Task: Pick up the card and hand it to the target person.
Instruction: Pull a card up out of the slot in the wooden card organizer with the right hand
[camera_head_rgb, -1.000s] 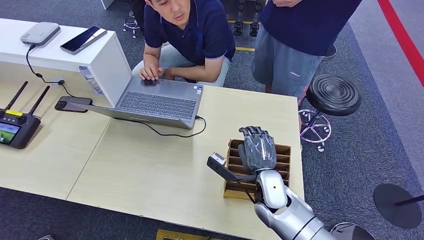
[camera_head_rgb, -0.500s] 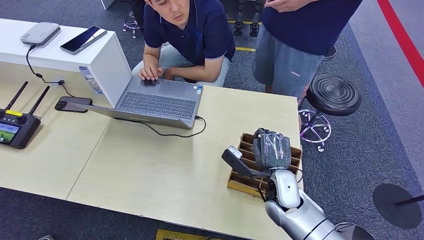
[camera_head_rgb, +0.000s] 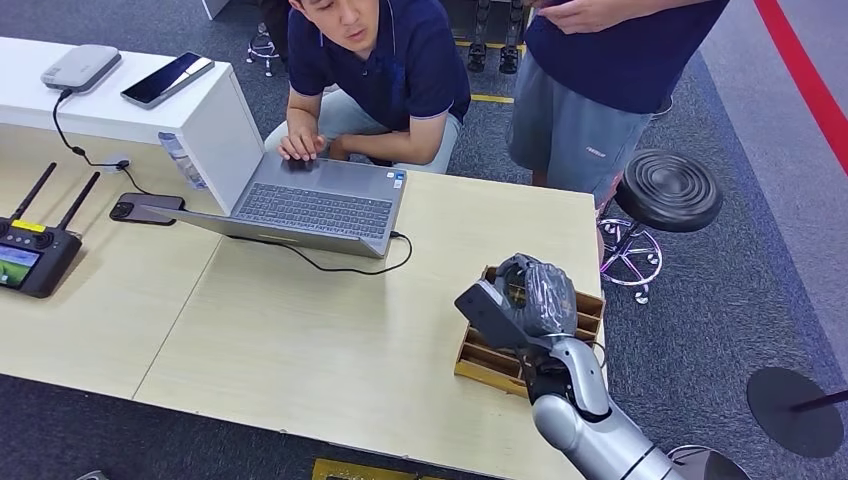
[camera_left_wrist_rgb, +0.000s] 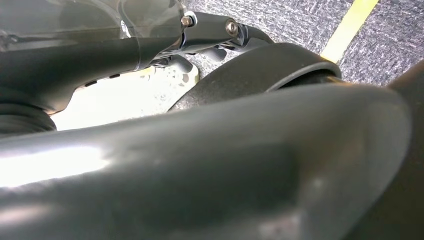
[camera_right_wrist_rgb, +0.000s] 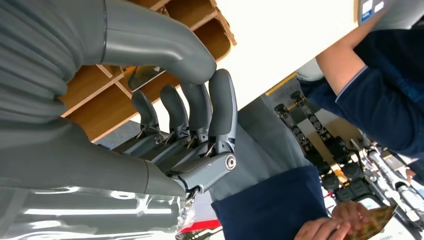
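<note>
Card: a small dark, glossy flat piece (camera_right_wrist_rgb: 145, 75) shows just under the thumb of the right hand (camera_head_rgb: 525, 300), against the slots of the wooden box (camera_head_rgb: 480, 360). This is possibly the card, but its edges are hidden, so colour and shape cannot be confirmed. In the right wrist view the fingers (camera_right_wrist_rgb: 175, 115) are curled in towards the thumb. I cannot tell whether they pinch the piece or merely close beside it. The hand sits directly over the box, which stands at the right end of the table (camera_head_rgb: 300, 340), near the corner. The left hand (camera_left_wrist_rgb: 75, 65) is seen too close and too blurred to tell how its fingers lie. Count: one slotted box; one open laptop (camera_head_rgb: 310, 205); two phones, one (camera_head_rgb: 167, 78) on the white block and one (camera_head_rgb: 146, 208) on the table beside the laptop; one remote controller (camera_head_rgb: 30, 255) with two antennas; one black stool (camera_head_rgb: 667, 190). There are two people, one seated (camera_head_rgb: 385, 70) at the laptop and one standing (camera_head_rgb: 600, 70) past the far edge of the table.
</note>
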